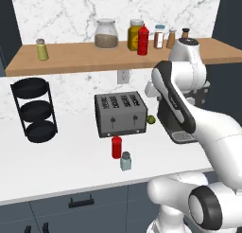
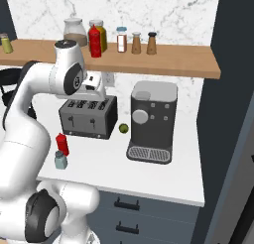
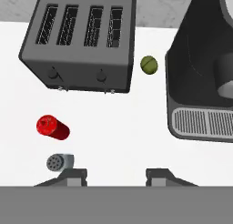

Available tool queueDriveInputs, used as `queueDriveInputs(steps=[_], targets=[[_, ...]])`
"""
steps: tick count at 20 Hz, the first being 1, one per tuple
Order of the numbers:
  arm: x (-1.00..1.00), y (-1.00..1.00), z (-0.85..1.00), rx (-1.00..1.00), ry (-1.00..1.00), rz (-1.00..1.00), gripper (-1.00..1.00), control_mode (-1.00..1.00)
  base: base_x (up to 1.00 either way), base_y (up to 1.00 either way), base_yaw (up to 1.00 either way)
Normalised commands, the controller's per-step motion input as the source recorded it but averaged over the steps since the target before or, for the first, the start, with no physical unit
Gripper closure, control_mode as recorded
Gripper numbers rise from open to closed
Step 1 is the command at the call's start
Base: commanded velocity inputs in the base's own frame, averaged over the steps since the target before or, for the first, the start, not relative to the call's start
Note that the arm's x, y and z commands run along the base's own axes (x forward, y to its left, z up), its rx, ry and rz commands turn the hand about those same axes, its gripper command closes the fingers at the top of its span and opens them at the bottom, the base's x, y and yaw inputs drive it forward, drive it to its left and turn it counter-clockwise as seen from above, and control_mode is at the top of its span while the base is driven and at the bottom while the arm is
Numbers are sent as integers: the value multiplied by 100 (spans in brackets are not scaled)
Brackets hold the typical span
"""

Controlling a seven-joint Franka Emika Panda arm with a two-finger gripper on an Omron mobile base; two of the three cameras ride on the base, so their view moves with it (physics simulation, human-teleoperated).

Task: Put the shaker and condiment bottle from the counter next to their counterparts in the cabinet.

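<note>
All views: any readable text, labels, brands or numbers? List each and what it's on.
None readable.
Spice jar on the shelf: a white and red label, too small to read.
Toaster: no marking legible on its front.
Coffee machine: buttons and dial, no legible marks.
Red bottle and shaker on the counter: plain.
</note>
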Motion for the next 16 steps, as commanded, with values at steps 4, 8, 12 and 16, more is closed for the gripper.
queueDriveInputs(steps=[4, 8, 12, 16], targets=[[-42, 7, -10, -6, -4, 1, -100, -100, 0, 0, 0], [-98, 17, -14, -4, -17, 5, -100, -100, 0, 0, 0], [-98, 16, -13, 0, -22, 9, -100, -100, 0, 0, 0], [-94, 9, -19, 0, -27, 16, -100, -100, 0, 0, 0]])
